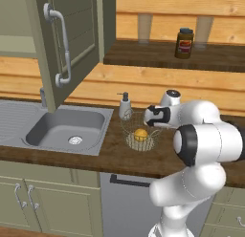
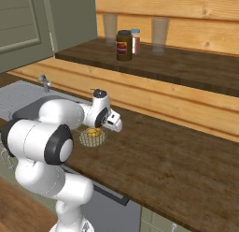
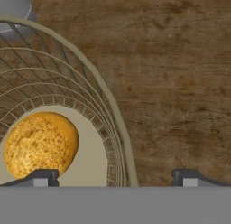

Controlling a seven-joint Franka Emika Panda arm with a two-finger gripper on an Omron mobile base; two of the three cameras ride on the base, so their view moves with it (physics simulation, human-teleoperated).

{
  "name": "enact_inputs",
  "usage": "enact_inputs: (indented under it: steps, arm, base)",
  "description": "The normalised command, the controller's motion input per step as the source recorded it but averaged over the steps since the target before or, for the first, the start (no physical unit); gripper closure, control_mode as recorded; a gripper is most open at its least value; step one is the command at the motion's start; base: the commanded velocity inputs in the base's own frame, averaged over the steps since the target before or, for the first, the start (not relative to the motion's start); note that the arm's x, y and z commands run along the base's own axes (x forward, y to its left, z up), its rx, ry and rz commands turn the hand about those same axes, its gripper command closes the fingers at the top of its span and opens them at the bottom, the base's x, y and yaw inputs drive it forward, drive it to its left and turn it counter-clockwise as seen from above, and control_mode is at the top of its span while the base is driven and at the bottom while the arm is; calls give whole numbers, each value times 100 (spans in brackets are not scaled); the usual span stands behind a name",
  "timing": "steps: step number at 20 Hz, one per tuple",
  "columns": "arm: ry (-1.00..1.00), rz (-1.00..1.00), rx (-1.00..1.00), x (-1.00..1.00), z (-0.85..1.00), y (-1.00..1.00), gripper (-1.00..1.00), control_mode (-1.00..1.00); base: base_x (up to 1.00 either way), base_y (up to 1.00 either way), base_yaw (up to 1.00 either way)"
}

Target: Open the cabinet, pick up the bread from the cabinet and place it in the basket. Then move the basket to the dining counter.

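Golden-orange bread: one bun, lying on the floor of the basket, at 8 o'clock in the hand view.
Silvery wire basket: upright on the dark wood worktop, just beside the sink; soap dispenser at its 11 o'clock in the left base view.
Hand: above the basket, fingers spread wide, one on each side of the rim, holding nothing.
Olive-grey cabinet: door standing open above the sink.
Shelf: brown jar, second jar, two glasses.
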Motion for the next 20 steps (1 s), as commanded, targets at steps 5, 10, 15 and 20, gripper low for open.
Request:
enact_inputs:
  steps: [5, 10, 15, 20]
  arm:
    - [0, -2, 5, 0, -30, 2, -100, -100]
    - [0, 0, 1, 0, -25, 10, -100, -100]
    - [0, 0, 1, -9, -21, 24, 100, -100]
    - [-1, -5, 0, -24, -2, 34, 100, -100]
  base:
    - [0, 0, 0]
    - [0, 0, 0]
    - [0, 0, 0]
    - [0, 0, 0]
